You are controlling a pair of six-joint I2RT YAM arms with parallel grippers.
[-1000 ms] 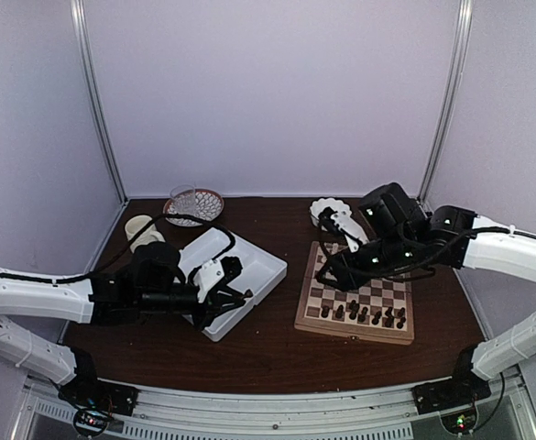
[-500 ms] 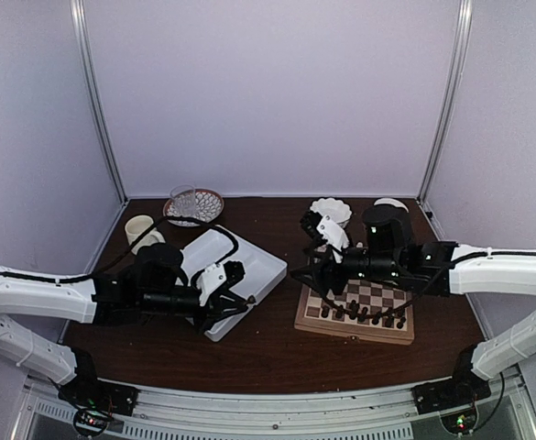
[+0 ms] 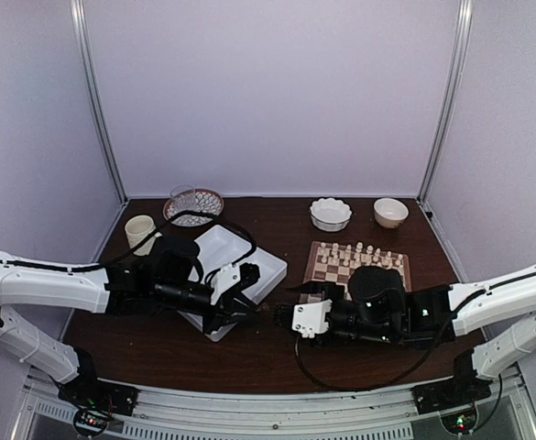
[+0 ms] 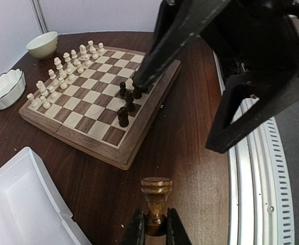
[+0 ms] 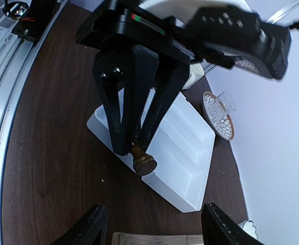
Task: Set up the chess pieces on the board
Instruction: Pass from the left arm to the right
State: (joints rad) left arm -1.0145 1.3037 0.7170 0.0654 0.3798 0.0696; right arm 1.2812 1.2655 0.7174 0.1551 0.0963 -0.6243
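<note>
Holding one dark chess piece (image 4: 156, 194) by its stem, the left gripper (image 4: 156, 224) is pinched tight on it, the base sticking out past the fingertips. It sits by the near corner of the white tray (image 4: 16, 204), btwn tray and board (image 4: 88, 144). The right gripper (image 5: 153, 213) faces it from the board side, spread wide w/ nothing in it, tips near the piece but not touching.

Step in hand, as I read it: a handover, left to right, so the piece can go to the board's near rows. Next move prob. calls for the right gripper to close around the base or lower stem, i.e. beyond the left fingers, and only then for the left to let go. Little free wood to grab, so a skewed pinch could flick the piece out.

Task looks partway: a few dark pieces (image 4: 123, 116) stand on the board's near side, and cream pieces (image 4: 62, 76) fill the far rows. The right arm hides the near rows from above, so no count.

Around: a scalloped white bowl (image 3: 330, 213) and a plain bowl (image 3: 390, 212) behind the board; a cup (image 3: 140, 226) and a glass dish on a saucer (image 3: 192, 203) far left on the surface (image 4: 190, 168). In the way: the standing dark pieces, close together and easy to knock at set-down.
</note>
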